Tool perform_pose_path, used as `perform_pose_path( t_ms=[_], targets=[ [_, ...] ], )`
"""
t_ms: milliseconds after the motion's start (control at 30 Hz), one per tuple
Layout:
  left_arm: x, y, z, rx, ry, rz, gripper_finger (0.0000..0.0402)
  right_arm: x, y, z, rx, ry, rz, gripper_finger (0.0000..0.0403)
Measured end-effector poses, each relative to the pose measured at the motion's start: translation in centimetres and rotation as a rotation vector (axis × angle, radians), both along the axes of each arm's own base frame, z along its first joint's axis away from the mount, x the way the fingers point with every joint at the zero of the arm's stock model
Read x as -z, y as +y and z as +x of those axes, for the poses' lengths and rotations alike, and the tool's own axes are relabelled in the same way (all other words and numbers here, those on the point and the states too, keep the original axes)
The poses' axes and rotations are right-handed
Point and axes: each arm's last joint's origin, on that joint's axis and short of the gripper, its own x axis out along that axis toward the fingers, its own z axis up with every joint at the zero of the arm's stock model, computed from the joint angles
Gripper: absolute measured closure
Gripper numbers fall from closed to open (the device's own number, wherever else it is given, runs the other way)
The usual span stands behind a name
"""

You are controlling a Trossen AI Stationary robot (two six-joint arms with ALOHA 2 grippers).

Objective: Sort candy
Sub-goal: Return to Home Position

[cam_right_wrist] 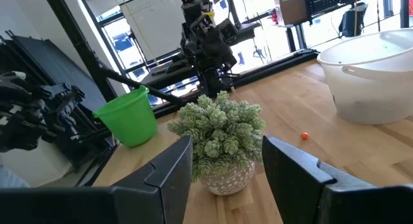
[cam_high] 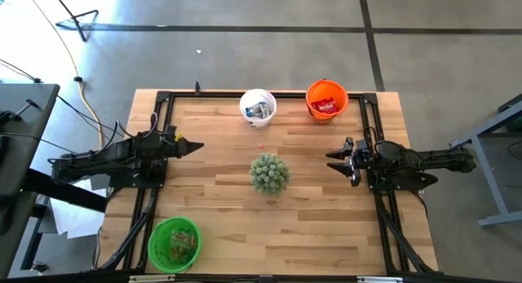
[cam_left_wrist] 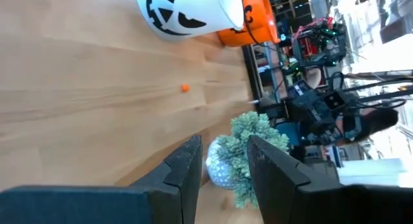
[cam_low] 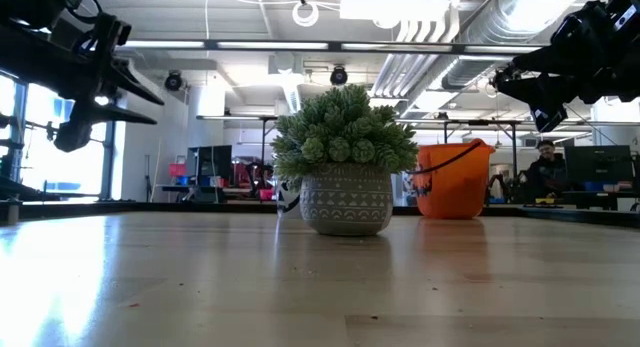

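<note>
your left pincer [cam_high: 198,146] at 9 o'clock and right pincer [cam_high: 330,161] at 3 hang released; orange candy [cam_high: 261,148] at plant's [cam_high: 269,173] 12.

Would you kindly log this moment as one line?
left claw open, empty, left of plant | right claw open, empty, right of plant | one orange candy loose on table

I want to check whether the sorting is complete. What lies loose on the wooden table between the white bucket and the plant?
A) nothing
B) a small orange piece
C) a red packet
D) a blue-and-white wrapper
B: a small orange piece lies on the bare table between the white bucket and the plant; the left gripper and right gripper hang open at the sides.
</note>
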Motion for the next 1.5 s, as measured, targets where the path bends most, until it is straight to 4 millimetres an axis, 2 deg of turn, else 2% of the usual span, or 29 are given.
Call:
perform_pose_path(
  t_ms=[233, 500, 700, 867, 1133, 1500],
  targets=[
    [0.0, 0.0, -0.2, -0.002, -0.006, 0.004, 0.0292, 0.0, 0.0, 0.0, 0.0, 0.0, 0.0, 0.022],
    [-0.1, -0.1, -0.9, 0.012, -0.001, 0.093, 0.0292, 0.0, 0.0, 0.0, 0.0, 0.0, 0.0, 0.022],
    [-1.2, -0.1, -0.9, -0.005, -0.126, 0.134, 0.0292, 0.0, 0.0, 0.0, 0.0, 0.0, 0.0, 0.022],
    [-2.5, -0.2, -0.4, 0.022, -0.256, 0.261, 0.0292, 0.0, 0.0, 0.0, 0.0, 0.0, 0.0, 0.022],
    [-0.7, -0.1, 0.5, 0.017, -0.378, 0.35, 0.0292, 0.0, 0.0, 0.0, 0.0, 0.0, 0.0, 0.022],
    [0.4, -0.1, 0.8, 0.017, -0.333, 0.327, 0.0292, 0.0, 0.0, 0.0, 0.0, 0.0, 0.0, 0.022]
  ],
)
